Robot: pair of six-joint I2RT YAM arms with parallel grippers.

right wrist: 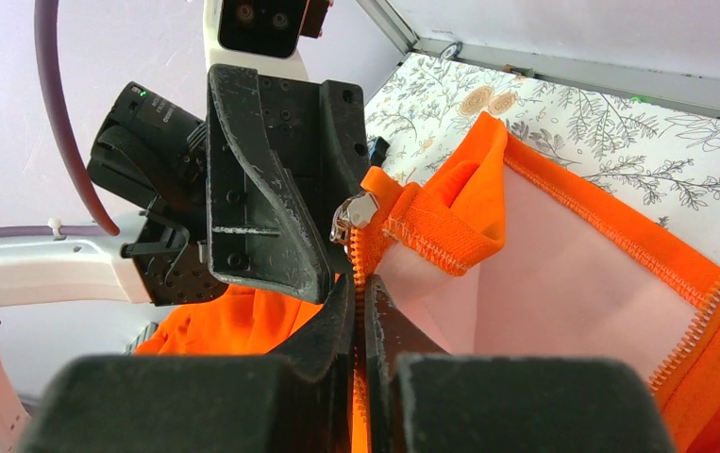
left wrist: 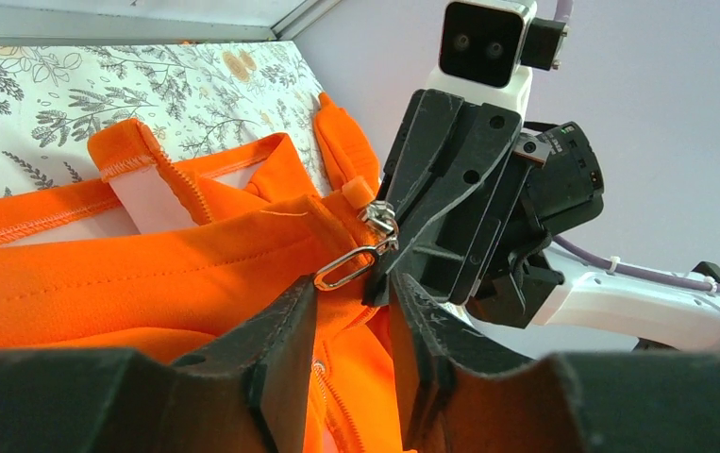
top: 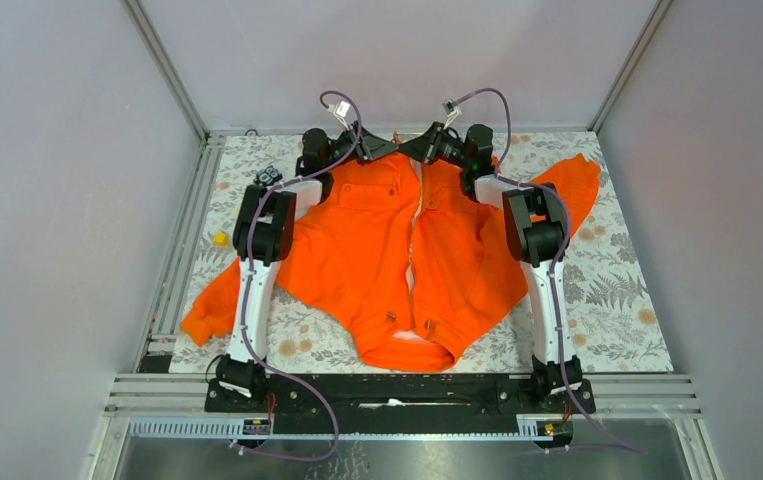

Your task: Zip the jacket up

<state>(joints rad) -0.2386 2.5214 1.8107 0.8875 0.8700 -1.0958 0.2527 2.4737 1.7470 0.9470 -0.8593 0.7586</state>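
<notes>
Now | jacket (top: pixel 357 250) looks limp, light, likely to bunch | best hold: small metal slider tab (left wrist: pixel 346 269), probably slippery | right gripper (right wrist: pixel 360 293) pinching zipper edge (right wrist: pixel 360 253) | left gripper (left wrist: pixel 354 302) fingers apart

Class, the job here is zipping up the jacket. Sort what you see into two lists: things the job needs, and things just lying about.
Belongs to the job: orange jacket, its zipper pull, left gripper, right gripper.

Just lying about: small yellow object, small dark object, both left of the jacket.
</notes>
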